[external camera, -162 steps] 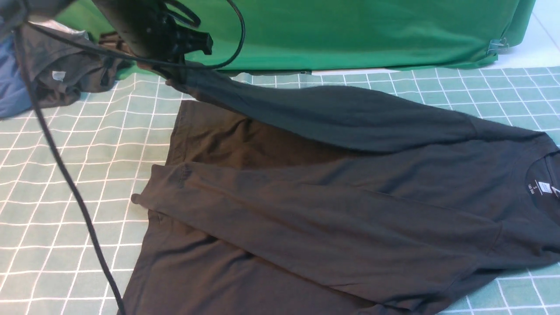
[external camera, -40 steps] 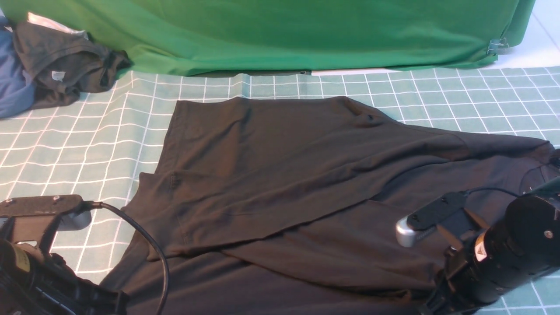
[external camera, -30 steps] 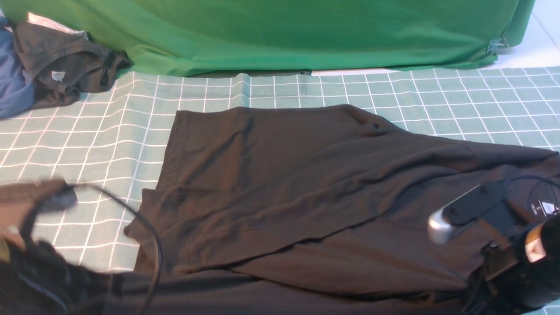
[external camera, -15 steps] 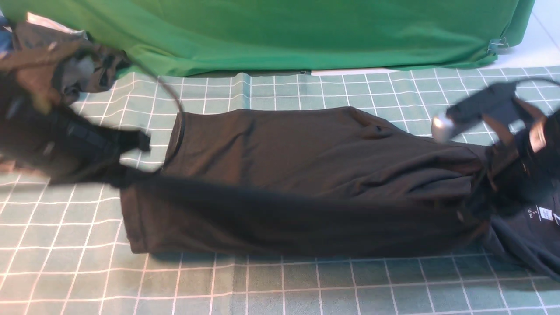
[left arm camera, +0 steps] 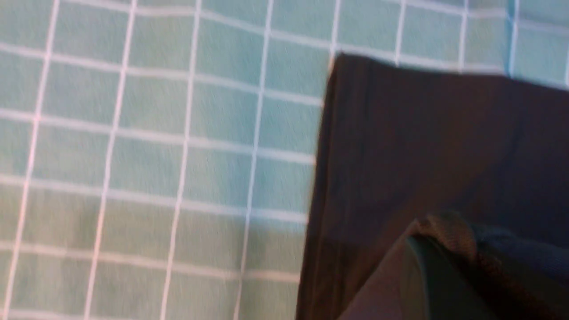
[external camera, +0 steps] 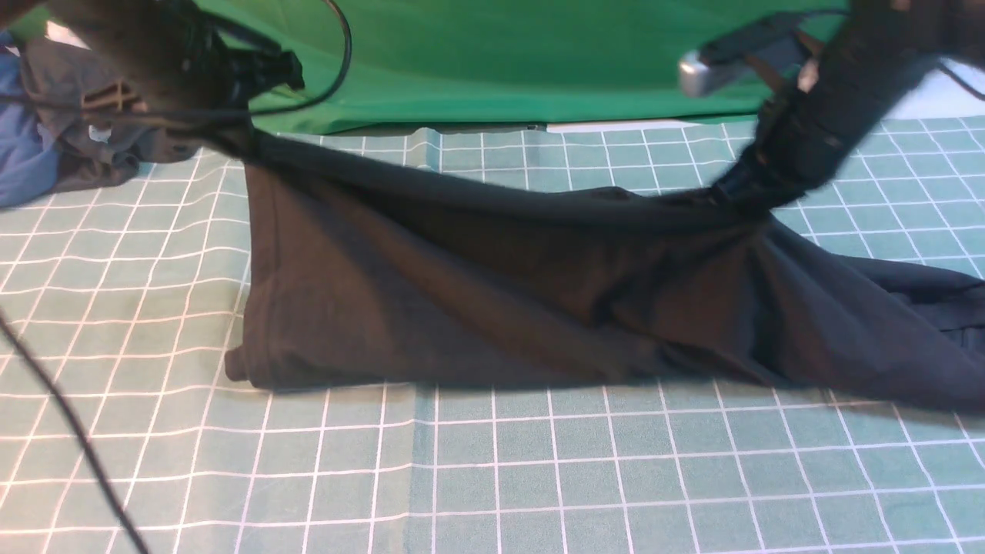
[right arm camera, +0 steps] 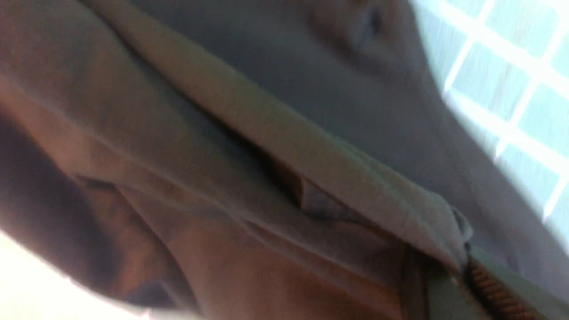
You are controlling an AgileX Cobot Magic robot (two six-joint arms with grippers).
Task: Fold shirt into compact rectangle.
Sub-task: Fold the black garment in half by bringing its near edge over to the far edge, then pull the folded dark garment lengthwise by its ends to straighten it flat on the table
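You see the shirt point(external camera: 492, 292) on the checked cloth point(external camera: 492, 477), its raised edge pinched by the left gripper point(external camera: 235, 138) and the right gripper point(external camera: 742, 196). Blur hides their fingertips, and the right end of the shirt is cut off.

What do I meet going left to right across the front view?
blue garment → dark charcoal garment → left gripper, shut on the shirt → right gripper, shut on the same raised edge.

no readable text, labels or numbers, shirt point(external camera: 462, 292) shows none
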